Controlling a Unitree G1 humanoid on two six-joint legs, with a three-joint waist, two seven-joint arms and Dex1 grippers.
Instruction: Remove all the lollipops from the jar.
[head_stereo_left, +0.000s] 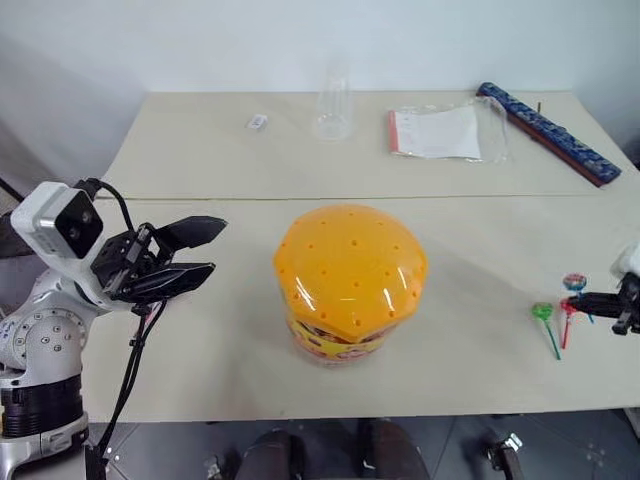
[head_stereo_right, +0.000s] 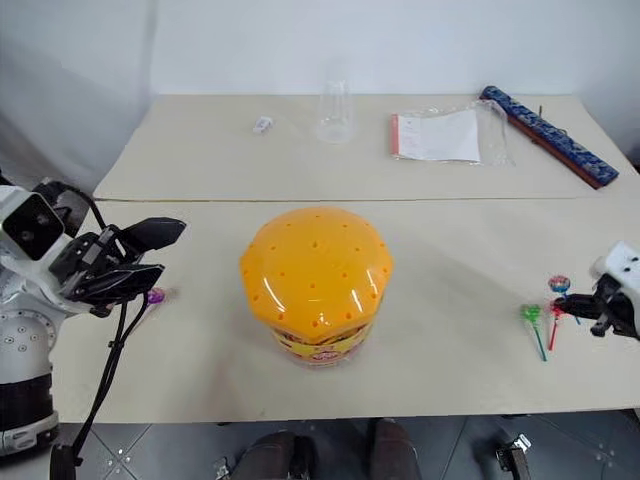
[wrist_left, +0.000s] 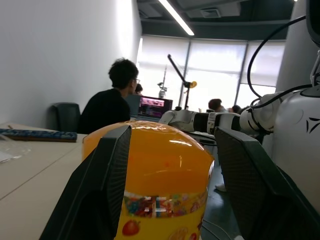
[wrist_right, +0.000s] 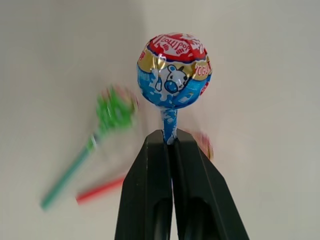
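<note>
Orange and glossy, the jar's (head_stereo_left: 350, 283) domed lid is sitting on its yellow-labelled body at the centre of the frame, on the front half of the pale counter (head_stereo_left: 480, 330). At the left of the frame the left end effector (head_stereo_left: 196, 252) is hovering beside the jar with its two black fingers standing apart, gripping nothing. At the far right edge the right end effector (wrist_right: 170, 142) is pinching the stick of a blue-wrapped lollipop (wrist_right: 174, 77) with its fingers fully closed. A green lollipop (head_stereo_left: 543, 314) and a red-stick lollipop (head_stereo_left: 567, 318) are lying on the counter just beside it. A purple lollipop (head_stereo_right: 153, 296) is lying below the left end effector. A clear cup (head_stereo_left: 334, 108) is standing at the upper centre.
</note>
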